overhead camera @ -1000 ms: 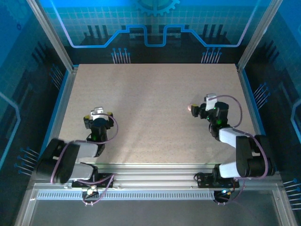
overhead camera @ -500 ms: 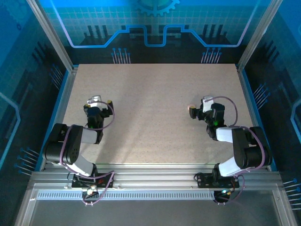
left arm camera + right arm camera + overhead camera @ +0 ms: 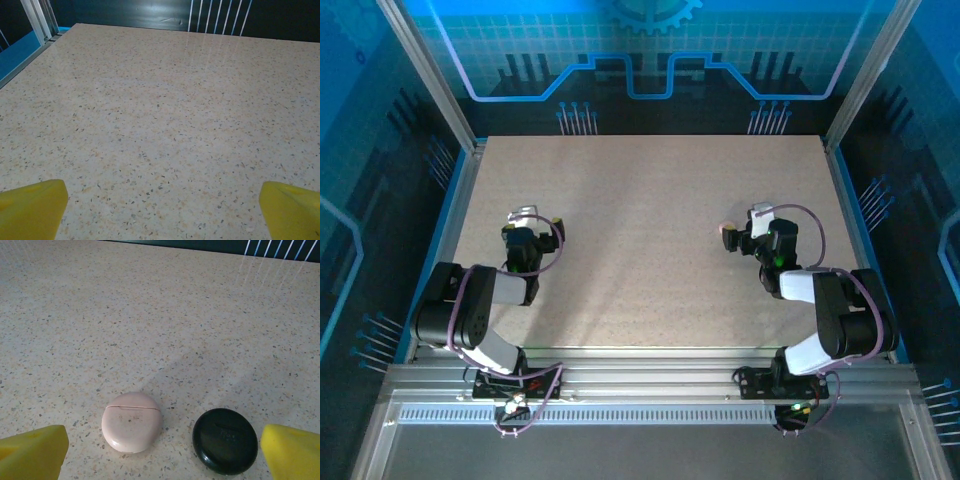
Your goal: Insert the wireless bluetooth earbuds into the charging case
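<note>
Two round charging cases lie on the speckled table, both with lids closed. The pale pink case (image 3: pixel 131 421) is on the left and the black case (image 3: pixel 225 440) on the right, a small gap between them. My right gripper (image 3: pixel 162 455) is open, its yellow fingertips (image 3: pixel 32 452) spread wide to either side of the pair without touching them. From above, the pink case (image 3: pixel 725 231) sits just left of the right gripper (image 3: pixel 748 228). The left gripper (image 3: pixel 162 210) is open over bare table, and from above it (image 3: pixel 530 218) stands at the left side. The earbuds are out of view.
The table (image 3: pixel 640 200) is bounded by a metal frame rail (image 3: pixel 455 215) on the left and another on the right (image 3: pixel 848 215). A dark wall with white bars (image 3: pixel 215 17) rises beyond the far edge.
Over the last second both arms moved a little and then held still. The left gripper shifted slightly toward the far edge, the right gripper barely at all. Both stayed open.
</note>
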